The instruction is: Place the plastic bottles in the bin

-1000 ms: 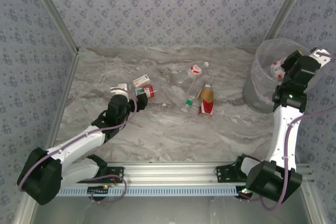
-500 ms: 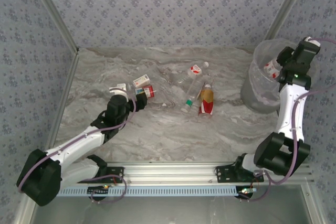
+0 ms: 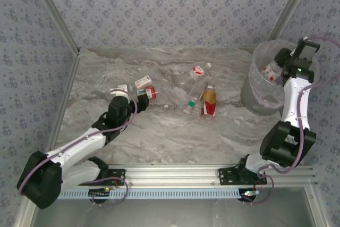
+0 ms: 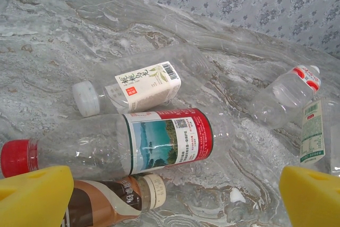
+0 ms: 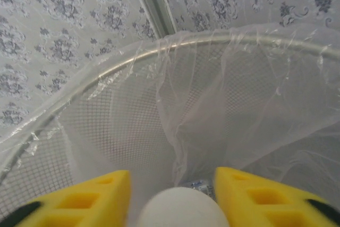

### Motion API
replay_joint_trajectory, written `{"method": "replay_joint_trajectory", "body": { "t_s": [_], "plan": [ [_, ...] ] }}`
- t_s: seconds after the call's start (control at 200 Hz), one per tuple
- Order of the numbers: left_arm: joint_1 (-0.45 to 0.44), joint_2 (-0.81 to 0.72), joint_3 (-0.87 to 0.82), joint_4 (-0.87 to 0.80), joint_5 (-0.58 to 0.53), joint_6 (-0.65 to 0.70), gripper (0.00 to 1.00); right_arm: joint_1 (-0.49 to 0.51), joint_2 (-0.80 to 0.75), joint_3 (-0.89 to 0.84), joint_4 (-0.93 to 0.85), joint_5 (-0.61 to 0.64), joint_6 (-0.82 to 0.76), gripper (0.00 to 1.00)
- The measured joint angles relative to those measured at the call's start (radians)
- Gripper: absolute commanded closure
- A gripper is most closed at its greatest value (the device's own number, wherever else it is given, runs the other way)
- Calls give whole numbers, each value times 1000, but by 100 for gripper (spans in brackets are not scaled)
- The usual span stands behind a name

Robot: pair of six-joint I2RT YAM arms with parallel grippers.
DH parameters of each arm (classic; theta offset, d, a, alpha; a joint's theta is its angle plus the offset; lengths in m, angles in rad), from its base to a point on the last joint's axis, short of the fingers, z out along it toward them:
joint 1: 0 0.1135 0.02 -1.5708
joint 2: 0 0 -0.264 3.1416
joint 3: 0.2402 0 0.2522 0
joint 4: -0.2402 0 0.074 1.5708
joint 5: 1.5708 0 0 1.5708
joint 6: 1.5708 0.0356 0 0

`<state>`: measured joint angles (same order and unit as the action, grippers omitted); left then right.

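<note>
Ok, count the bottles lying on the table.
6. Three by the left gripper: white-label, red-label, brown. Three in the middle: clear, green-cap, orange-red. Others may be hidden.

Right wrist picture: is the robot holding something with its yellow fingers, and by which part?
A bottle's white cap sits between the right fingers, over the bin. Whether they are gripping it cannot be told.

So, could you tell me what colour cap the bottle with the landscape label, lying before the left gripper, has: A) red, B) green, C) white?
A: the landscape-label bottle lies on its side with a red cap at its left end in the left wrist view.
</note>
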<state>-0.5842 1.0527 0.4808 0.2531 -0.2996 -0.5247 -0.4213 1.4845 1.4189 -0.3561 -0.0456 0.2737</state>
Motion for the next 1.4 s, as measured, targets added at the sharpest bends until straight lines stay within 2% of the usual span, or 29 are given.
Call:
{"method": "replay_joint_trajectory", "body": {
  "t_s": [0.155, 0.57, 0.61, 0.785, 1.069, 1.399],
  "plan": [
    [0, 0, 0, -17, -9, -4, 1, 0, 7, 5, -31, 4, -6, 21],
    [8, 0, 0, -78, -100, -52, 1, 14, -36, 11, -78, 119, 18, 5],
    [16, 0, 0, -93, -110, -66, 1, 19, -45, 11, -79, 126, 21, 0],
    [70, -6, 0, -140, -119, -117, 1, 38, -87, 11, -81, 149, 25, 0],
    [148, -9, 4, -192, -55, -159, 1, 68, -156, -2, -82, 163, 25, 0],
    [205, -7, 84, -267, 14, -177, 1, 187, -257, -5, -87, 154, 9, 0]
  ]
}}
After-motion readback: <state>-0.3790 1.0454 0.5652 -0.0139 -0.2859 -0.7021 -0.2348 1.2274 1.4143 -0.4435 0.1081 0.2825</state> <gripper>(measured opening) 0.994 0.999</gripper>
